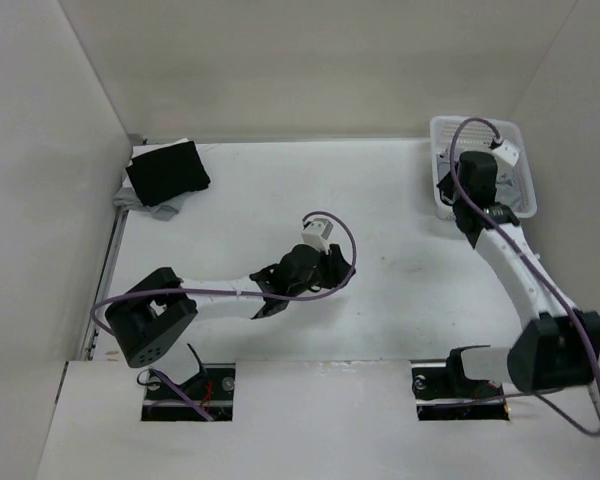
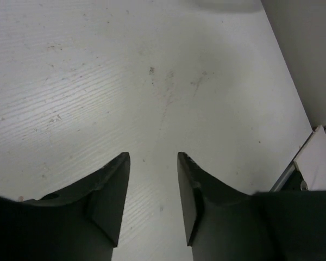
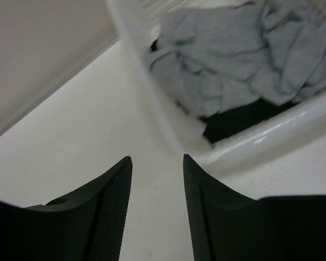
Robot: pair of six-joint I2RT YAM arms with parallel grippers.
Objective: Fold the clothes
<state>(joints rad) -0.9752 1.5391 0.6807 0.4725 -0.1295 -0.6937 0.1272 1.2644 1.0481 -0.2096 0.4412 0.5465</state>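
A crumpled light grey shirt (image 3: 233,49) lies in the white basket (image 3: 277,130), with a black garment (image 3: 244,119) under it. My right gripper (image 3: 157,157) is open and holds nothing; it hangs over the bare table just outside the basket's near corner. In the top view it (image 1: 448,192) is at the left side of the basket (image 1: 525,150). My left gripper (image 2: 154,156) is open with only bare table between its fingers. It (image 1: 342,268) sits mid-table. A folded black garment (image 1: 165,170) rests at the back left.
Light cloth (image 1: 170,207) pokes out under the folded black garment. Walls close the table at the back and on both sides. A table edge and wall (image 2: 309,70) show at the right of the left wrist view. Purple cables (image 1: 330,225) loop off both arms.
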